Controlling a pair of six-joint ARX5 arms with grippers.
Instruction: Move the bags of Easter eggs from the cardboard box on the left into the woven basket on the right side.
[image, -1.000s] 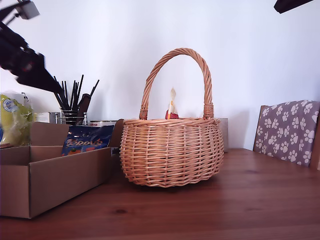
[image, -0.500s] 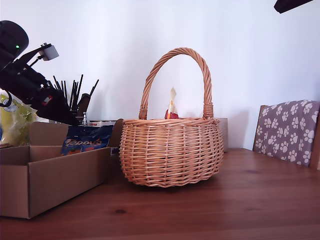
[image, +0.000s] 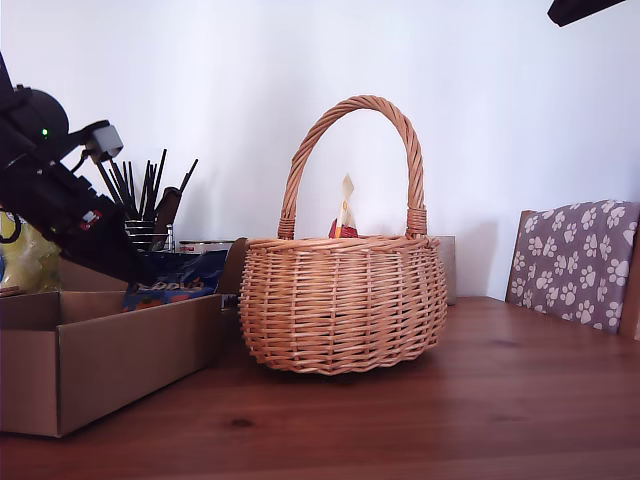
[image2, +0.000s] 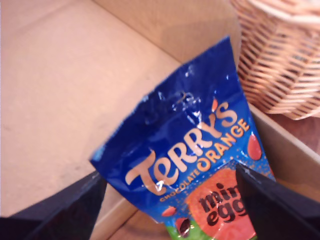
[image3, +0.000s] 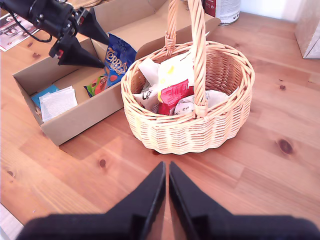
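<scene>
Cream-and-red bags (image3: 172, 92) fill basket (image3: 220, 125), one tip showing above the rim.

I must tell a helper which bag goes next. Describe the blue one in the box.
Find the cardboard box beside the woven basket. The blue bag leans against its basket-side wall, between my first gripper's open fingers; only it is glossy blue with orange Terry's lettering.

Paw-print cushion (image: 578, 262), black sticks (image: 147, 190) in holder.
</scene>
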